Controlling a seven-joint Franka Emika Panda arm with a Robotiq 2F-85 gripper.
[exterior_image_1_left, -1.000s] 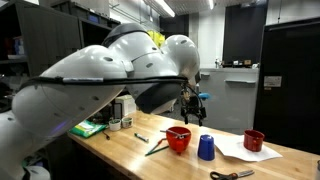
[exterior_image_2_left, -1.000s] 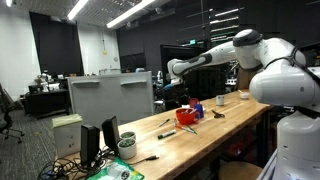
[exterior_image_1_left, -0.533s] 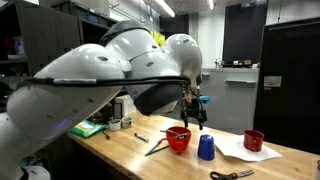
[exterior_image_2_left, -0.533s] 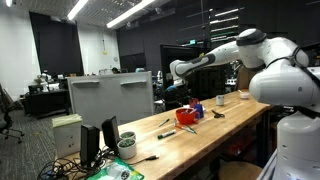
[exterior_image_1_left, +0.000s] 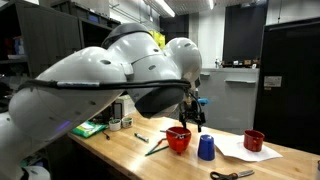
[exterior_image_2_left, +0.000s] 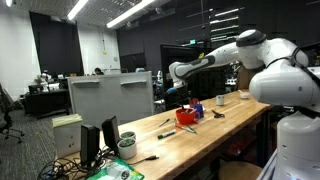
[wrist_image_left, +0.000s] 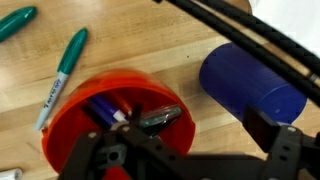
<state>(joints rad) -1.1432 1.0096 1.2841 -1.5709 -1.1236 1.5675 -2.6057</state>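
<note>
The end effector (exterior_image_1_left: 193, 116), jaws spread wide and empty, is hovering just above the red bowl (wrist_image_left: 70, 125) on the table (wrist_image_left: 150, 35) beside the blue cup (wrist_image_left: 245, 80), apparently lining up on the bowl's rim, which is likely calling for a straight descent astride it.

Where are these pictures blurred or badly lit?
Wrist view: round red plastic bowl and blue cylindrical cup fairly sharp, black cable in front blurred. Both exterior views: dim room, bright ceiling strip lights; in an exterior view the white robot arm fills the foreground.
</note>
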